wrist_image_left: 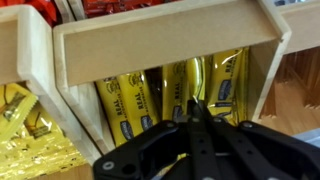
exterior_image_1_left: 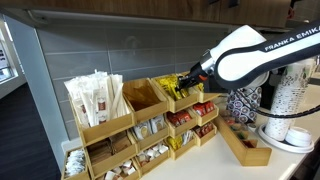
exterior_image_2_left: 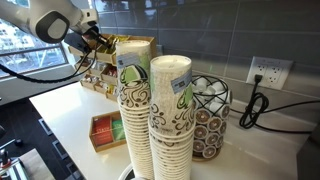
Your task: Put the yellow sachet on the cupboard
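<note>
Far left in an exterior view stood the tiered wooden organiser (exterior_image_1_left: 110, 135), with white paper-wrapped sticks (exterior_image_1_left: 95, 100) bristling from its top left bin. Just right of them the gripper (exterior_image_1_left: 184, 86) was nosed down into the upper bin of yellow packets, and the white arm (exterior_image_1_left: 262, 50) swept off to the right above the small wooden tray (exterior_image_1_left: 245, 142) and the paper cups (exterior_image_1_left: 292, 95). From that side the pincer's tips were lost against the bin. In an exterior view from across the cupboard the arm sat top left, and this angle alone laid out the cupboard (exterior_image_2_left: 60, 108), pale and broad. Across it ran the tray, then two tall cup stacks, then a wire basket (exterior_image_2_left: 212, 115), then a wall socket (exterior_image_2_left: 268, 70) far right. The sachets themselves were too small to pick out there. The wrist view gave what neither of those could. Gold packets (wrist_image_left: 25, 135) lay lower left and red-orange packets (wrist_image_left: 90, 8) ran along the top. Behind the bin's front wall (wrist_image_left: 160, 40) stood a row of upright yellow sticks. The yellow sachet (wrist_image_left: 182, 85) stood in that bin, not on the cupboard, right at the black fingertips (wrist_image_left: 190, 118). These were clenched together to a point. Whether they pinched the sachet or merely touched it could not be told.
</note>
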Action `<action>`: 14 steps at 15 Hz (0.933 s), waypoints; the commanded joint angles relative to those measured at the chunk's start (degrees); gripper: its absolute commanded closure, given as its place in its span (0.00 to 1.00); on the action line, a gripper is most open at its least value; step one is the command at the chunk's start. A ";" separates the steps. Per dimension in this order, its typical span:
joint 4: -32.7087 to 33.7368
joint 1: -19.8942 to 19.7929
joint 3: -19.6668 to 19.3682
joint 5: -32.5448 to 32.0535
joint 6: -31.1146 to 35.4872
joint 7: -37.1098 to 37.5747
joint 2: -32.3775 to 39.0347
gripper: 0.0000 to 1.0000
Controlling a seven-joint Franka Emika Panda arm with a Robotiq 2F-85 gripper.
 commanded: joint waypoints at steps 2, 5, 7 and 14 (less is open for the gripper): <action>-2.41 2.24 -2.34 1.39 -1.08 -2.27 -6.10 1.00; -3.04 4.18 -3.87 1.79 -3.28 -3.24 -10.72 1.00; -2.92 4.86 -4.16 1.36 -7.51 -3.07 -13.89 1.00; -1.31 -2.26 0.58 -5.68 -39.66 -1.05 -20.12 1.00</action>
